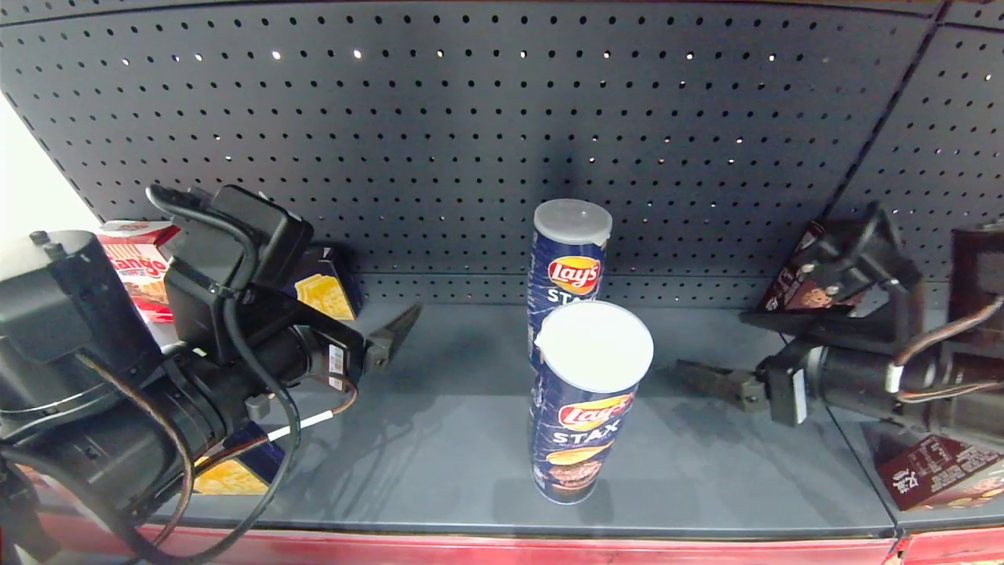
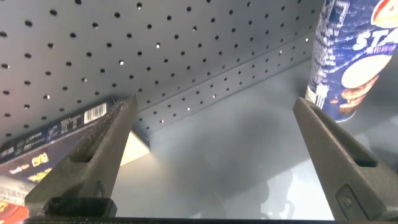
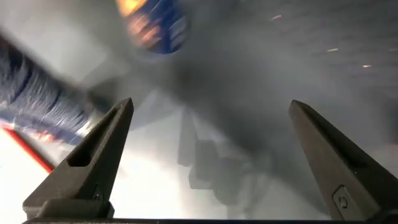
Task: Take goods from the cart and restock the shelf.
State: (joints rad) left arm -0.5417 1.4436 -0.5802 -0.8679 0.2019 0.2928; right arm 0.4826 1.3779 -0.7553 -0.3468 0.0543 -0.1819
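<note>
Flanking chip cans (image 1: 584, 424), left gripper (image 2: 214, 101), right gripper (image 3: 211, 103): jaws wide, empty

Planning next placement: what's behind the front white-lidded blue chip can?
A second blue cylindrical chip can, clear-lidded, stands upright behind it, before the grey perforated back panel. The front can covers its lower part.

On the shelf (image 1: 439, 447) the front can (image 1: 584, 416) stands just before the back can (image 1: 566, 259). Left boxes (image 1: 325, 286) sit to their left, right boxes (image 1: 933, 471) to their right.
</note>
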